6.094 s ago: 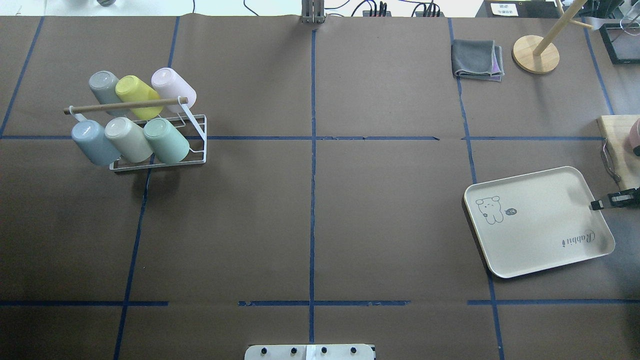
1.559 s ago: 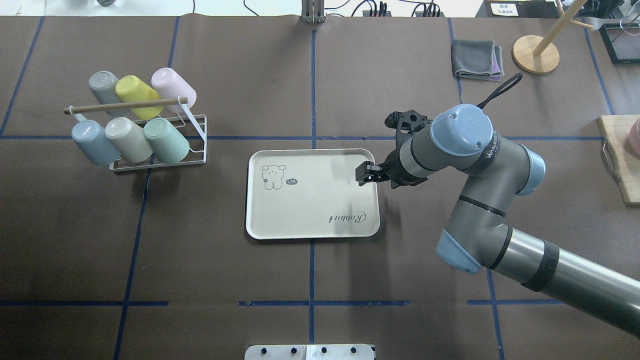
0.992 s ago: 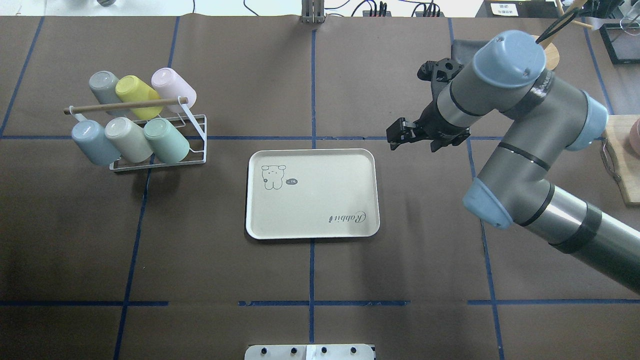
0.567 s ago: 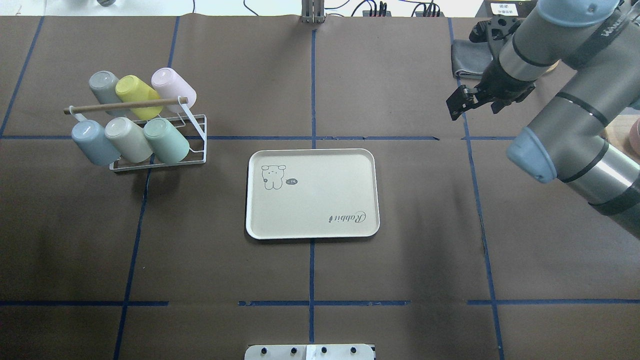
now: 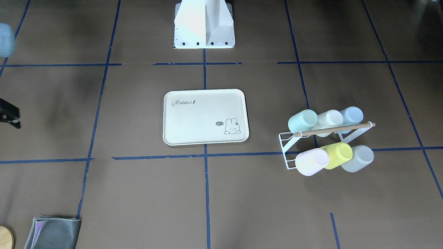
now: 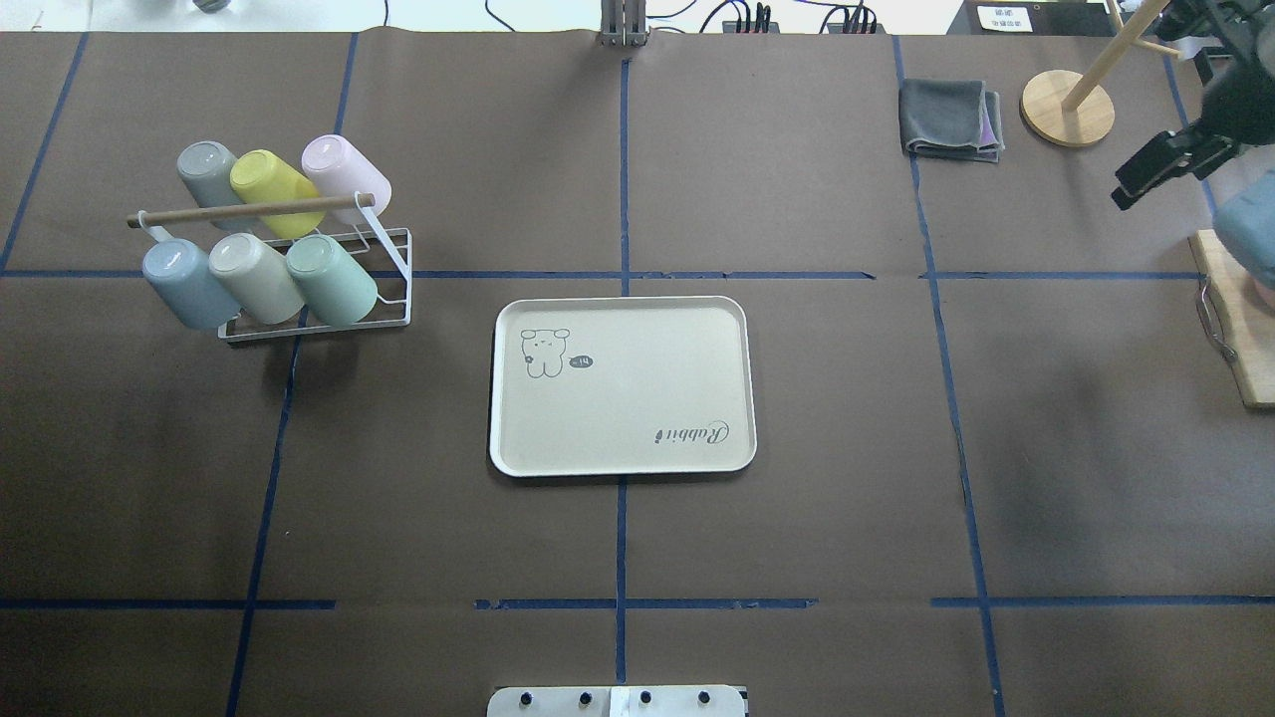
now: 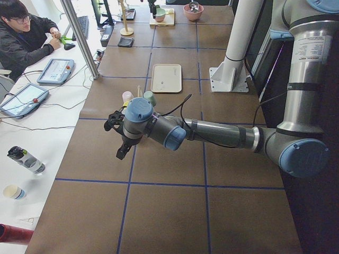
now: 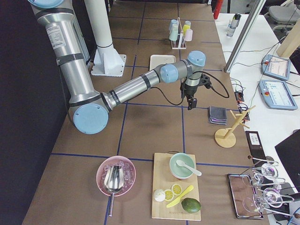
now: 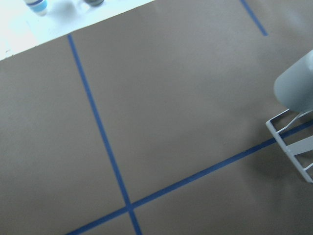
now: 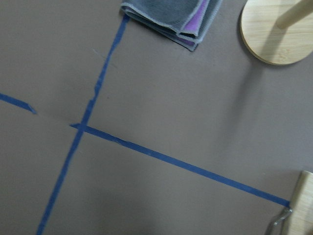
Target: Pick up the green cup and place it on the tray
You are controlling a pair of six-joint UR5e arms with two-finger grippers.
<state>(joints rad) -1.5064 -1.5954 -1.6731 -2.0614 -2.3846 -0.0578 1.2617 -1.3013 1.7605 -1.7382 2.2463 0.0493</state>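
Note:
The green cup (image 6: pixel 332 280) lies tilted on the white wire rack (image 6: pixel 393 269) at the table's left, at the right end of the near row; it also shows in the front view (image 5: pixel 303 120). The cream tray (image 6: pixel 623 386) lies flat at the table's middle, with nothing on it. My right gripper (image 6: pixel 1128 194) hangs high at the far right edge, away from both, jaws wide open and empty. My left gripper (image 7: pixel 121 153) shows only in the exterior left view, hovering near the rack; I cannot tell whether it is open or shut.
The rack also holds a yellow cup (image 6: pixel 274 192), a pale blue cup (image 6: pixel 184 284) and several others under a wooden bar (image 6: pixel 249 210). A folded grey cloth (image 6: pixel 951 119) and a wooden stand base (image 6: pixel 1067 108) sit at the back right, a cutting board (image 6: pixel 1235 319) at the right edge.
My right arm brought the tray from the right side to the table's middle, let go of it, and drew back up and to the far right. The cups have not moved.

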